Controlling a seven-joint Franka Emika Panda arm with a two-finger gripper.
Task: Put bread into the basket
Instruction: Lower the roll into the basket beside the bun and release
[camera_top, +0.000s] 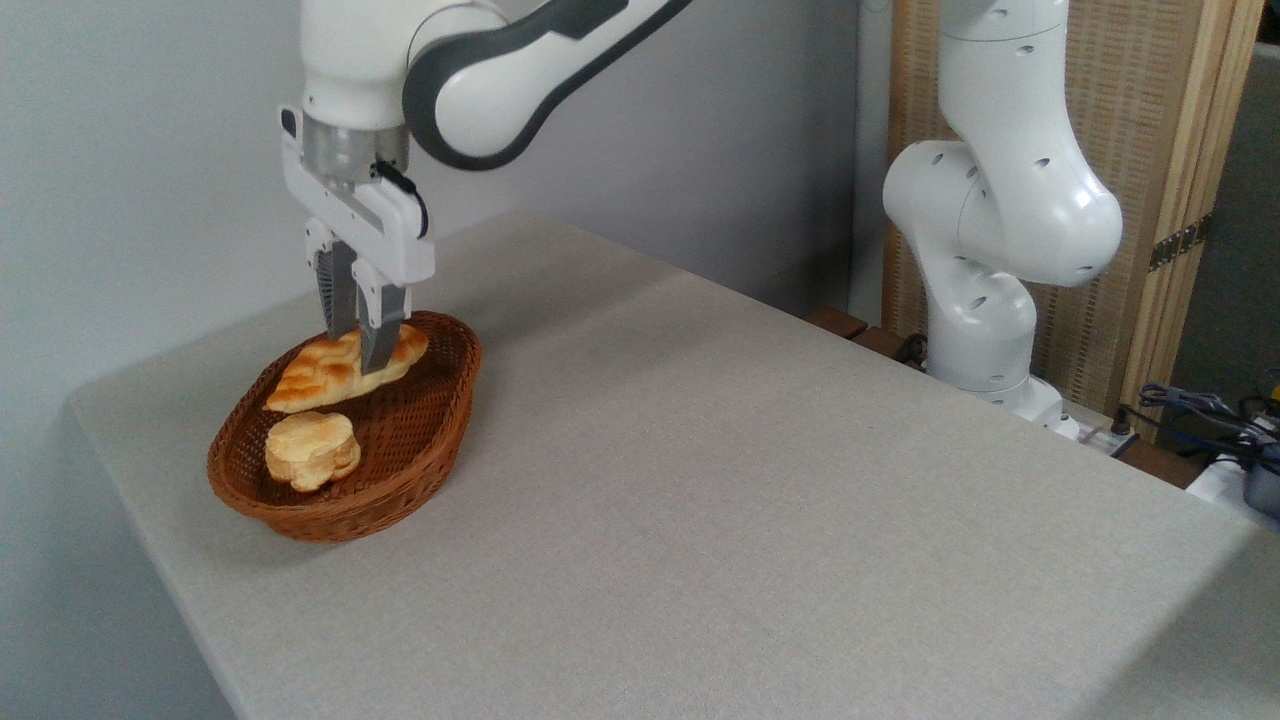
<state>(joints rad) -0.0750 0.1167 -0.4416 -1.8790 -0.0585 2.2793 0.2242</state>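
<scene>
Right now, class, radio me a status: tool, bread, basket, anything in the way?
Tool opening on bread. Bread over basket's back half, being released. Small bun in basket's front, clear of bread.

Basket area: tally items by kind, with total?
Braided loaf: 1, the bread, being let go by the claw over the basket's far side
Round pale bun: 1, the bun, lying in the basket
Wicker basket: 1, the basket
Total: 3

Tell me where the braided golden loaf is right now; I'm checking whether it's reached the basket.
The braided golden loaf is at the picture's left, over the far side of the reddish-brown wicker basket, being let go by the end effector, behind the pale round bun.
</scene>
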